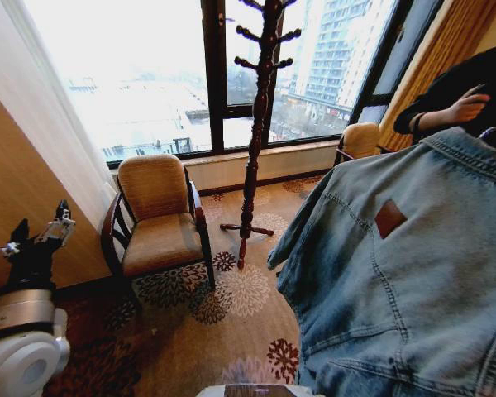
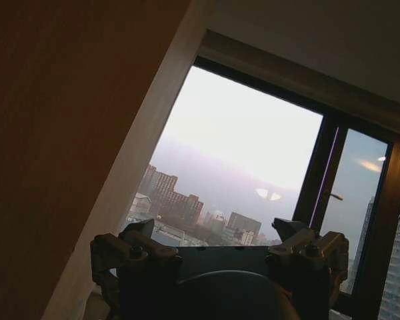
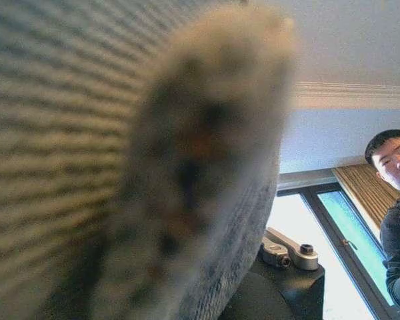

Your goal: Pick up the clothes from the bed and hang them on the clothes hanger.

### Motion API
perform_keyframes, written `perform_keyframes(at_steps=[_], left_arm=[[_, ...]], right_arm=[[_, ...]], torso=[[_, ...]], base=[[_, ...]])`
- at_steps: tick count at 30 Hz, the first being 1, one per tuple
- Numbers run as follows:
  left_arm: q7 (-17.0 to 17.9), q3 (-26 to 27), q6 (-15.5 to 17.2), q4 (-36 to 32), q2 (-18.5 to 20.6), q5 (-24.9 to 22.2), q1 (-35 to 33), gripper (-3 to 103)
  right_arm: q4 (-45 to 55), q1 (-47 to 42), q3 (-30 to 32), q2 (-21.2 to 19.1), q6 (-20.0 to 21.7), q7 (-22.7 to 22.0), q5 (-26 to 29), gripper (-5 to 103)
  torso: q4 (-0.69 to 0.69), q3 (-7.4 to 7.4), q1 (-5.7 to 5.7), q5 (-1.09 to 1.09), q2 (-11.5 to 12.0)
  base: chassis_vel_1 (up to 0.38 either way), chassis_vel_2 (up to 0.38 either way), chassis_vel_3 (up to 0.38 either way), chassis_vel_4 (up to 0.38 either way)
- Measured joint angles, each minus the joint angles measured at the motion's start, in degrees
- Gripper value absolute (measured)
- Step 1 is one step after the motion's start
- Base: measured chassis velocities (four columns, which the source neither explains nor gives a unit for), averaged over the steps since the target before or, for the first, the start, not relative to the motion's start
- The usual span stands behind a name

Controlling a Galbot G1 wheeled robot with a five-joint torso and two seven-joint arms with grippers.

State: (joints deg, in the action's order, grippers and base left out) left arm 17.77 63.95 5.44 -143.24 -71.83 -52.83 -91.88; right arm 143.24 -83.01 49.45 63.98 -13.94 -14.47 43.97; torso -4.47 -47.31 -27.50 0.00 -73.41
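The clothes, a faded blue denim jacket (image 1: pixel 397 273) with a brown patch on its back, hang in the air at the right of the head view. Their fabric (image 3: pixel 87 133) lies close over the right wrist camera. My right gripper (image 3: pixel 253 267) is shut on the denim; one finger (image 3: pixel 290 252) shows beside the cloth and the other is hidden. A person's hand (image 1: pixel 465 107) is held at their own body, behind the jacket. My left gripper (image 1: pixel 41 233) is raised at the far left by the wall, open and empty (image 2: pixel 221 243). The bed is out of view, and the clothes hanger is the coat stand in front of the window.
A tall dark wooden coat stand (image 1: pixel 256 124) rises in front of the window. A tan armchair (image 1: pixel 157 223) stands left of it and a second chair (image 1: pixel 360 139) is at the back right. Patterned carpet (image 1: pixel 231 306) lies open between them.
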Motion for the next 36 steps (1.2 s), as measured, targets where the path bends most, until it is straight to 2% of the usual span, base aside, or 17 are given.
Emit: perform_keyframes(at_steps=[14,26,30,36], left_arm=[[-0.14,-0.09,-0.21,0.00,-0.53,0.05,0.00,100],[-0.20,-0.24,-0.34,0.00,-0.85,0.17,-0.02,100],[-0.22,-0.23,-0.38,0.00,-0.85,0.18,0.04,100],[-0.24,-0.61,-0.38,0.00,-0.77,0.34,0.23,100]], right_arm=[[0.00,0.20,-0.11,0.03,-0.42,0.55,-0.04,15],[0.00,0.16,-0.51,0.10,-0.49,0.51,-0.52,15],[-0.85,1.01,-1.41,-1.31,-0.50,0.51,-0.54,15],[-7.56,5.48,-5.31,-5.54,-0.26,0.05,0.03,15]], torso=[[0.00,0.00,0.01,0.00,0.00],[0.00,0.00,0.00,0.00,0.00],[0.00,-0.01,-0.01,0.00,0.00],[0.00,0.00,-0.01,0.01,0.00]], base=[[0.000,0.000,0.000,0.000],[-0.099,0.083,0.088,-0.092],[-0.118,0.128,0.122,-0.113],[-0.093,0.105,0.087,-0.101]])
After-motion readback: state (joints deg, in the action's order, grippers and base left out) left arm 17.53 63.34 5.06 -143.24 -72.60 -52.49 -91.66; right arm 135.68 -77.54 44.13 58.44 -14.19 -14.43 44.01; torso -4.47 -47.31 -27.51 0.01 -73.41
